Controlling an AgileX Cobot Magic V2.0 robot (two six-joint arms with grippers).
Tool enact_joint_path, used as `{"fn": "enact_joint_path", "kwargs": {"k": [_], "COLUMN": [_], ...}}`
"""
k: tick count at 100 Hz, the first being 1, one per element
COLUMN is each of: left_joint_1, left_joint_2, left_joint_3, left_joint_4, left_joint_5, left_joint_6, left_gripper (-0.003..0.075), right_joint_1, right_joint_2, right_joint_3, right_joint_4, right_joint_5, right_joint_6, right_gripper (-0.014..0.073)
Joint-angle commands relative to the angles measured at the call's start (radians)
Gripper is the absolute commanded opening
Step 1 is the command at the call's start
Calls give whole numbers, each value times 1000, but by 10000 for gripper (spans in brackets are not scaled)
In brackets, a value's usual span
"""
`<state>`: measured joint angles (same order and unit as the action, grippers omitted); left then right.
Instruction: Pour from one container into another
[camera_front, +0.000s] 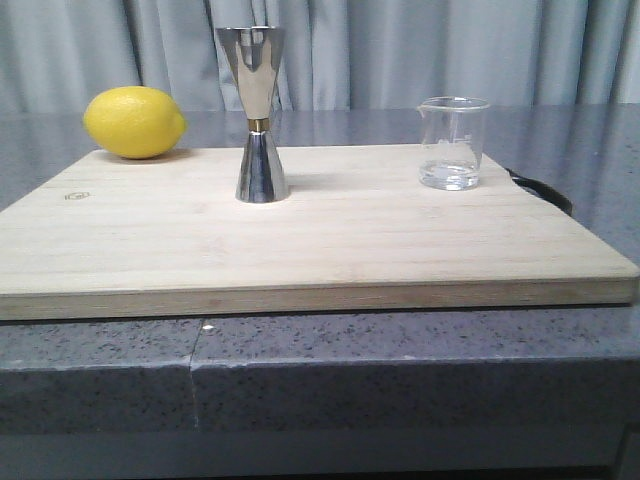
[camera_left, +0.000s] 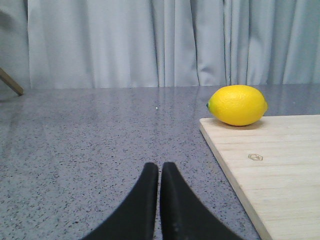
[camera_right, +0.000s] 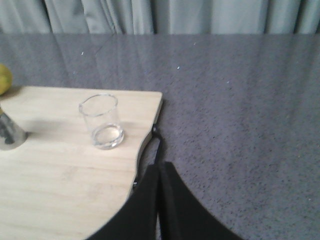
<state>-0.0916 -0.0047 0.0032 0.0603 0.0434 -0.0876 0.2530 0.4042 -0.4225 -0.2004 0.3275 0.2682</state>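
wooden board (camera_front: 330, 235) on grey tabletop (camera_front: 400, 370). steel jigger (camera_front: 257, 115) upright mid-board. clear beaker (camera_front: 452, 143) upright toward 2 o'clock of board, well apart from jigger; thin clear layer at its base may be liquid or thick glass, cannot tell. lemon (camera_front: 134, 122) at 10 o'clock corner. left fingers (camera_left: 159, 200) pressed together, holding nothing, off board's left edge. right fingers (camera_right: 159, 200) pressed together, holding nothing, near board's right edge. scene fits either pour yet to come or pour finished and containers set back.

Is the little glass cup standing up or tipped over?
Standing up. The glass beaker sits on its base on the wooden board, with its open rim on top.
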Motion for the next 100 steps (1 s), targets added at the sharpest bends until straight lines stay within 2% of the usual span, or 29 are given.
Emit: {"fn": "enact_joint_path", "kwargs": {"k": [1,10,26,52,100], "left_joint_1": [4,4,4,4,4], "left_joint_2": [-25,-25,-25,-25,-25], "left_joint_3": [37,37,37,37,37], "left_joint_4": [1,1,1,1,1], "left_joint_5": [-81,-81,-81,-81,-81], "left_joint_6": [-6,-6,-6,-6,-6], "left_gripper": [-19,-19,-19,-19,-19], "right_joint_1": [-82,-152,-247,-251,-251], "right_joint_2": [-79,-165,-294,-435,-433], "right_joint_3": [81,187,324,465,463], "right_joint_4": [3,29,100,106,106], "right_joint_5": [-237,-328,-369,-421,-411], "right_joint_6": [-3,-3,-3,-3,-3], "right_gripper": [-57,-57,-57,-57,-57]}}
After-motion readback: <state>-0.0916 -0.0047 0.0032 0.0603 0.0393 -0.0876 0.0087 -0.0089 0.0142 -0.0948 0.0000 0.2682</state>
